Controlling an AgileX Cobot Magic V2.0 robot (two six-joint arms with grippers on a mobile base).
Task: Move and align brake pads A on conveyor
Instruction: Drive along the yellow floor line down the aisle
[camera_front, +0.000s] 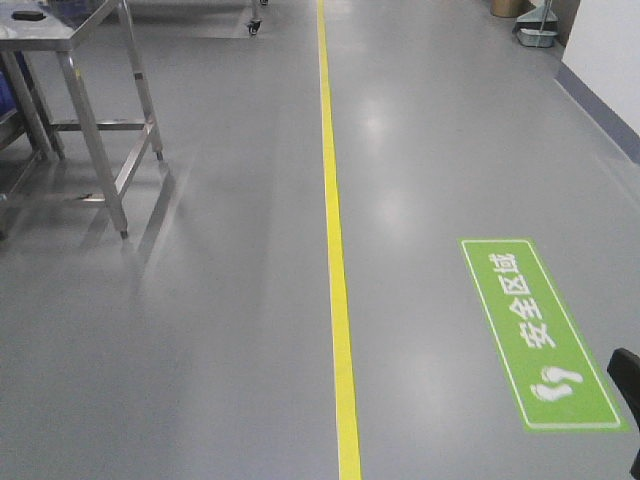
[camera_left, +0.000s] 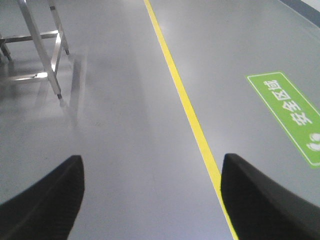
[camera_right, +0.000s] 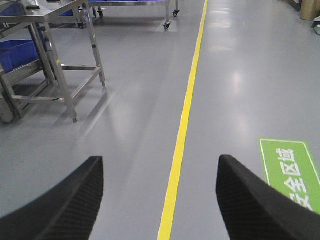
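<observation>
Above floor gape left hand, right hand.

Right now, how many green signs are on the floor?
1. The green sign lies flat on the grey floor, right of the yellow line, with white footprints at its near end. Others may lie outside the views.

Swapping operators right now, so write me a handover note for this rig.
Left pincer: open, empty, over bare floor.
Right pincer: open, empty, over the floor too.
Pads and conveyor: in no view; the floor, a yellow line and a steel table to the left show.
Done: nothing that shows.
To do: reach the conveyor, then move and align all pads.
</observation>
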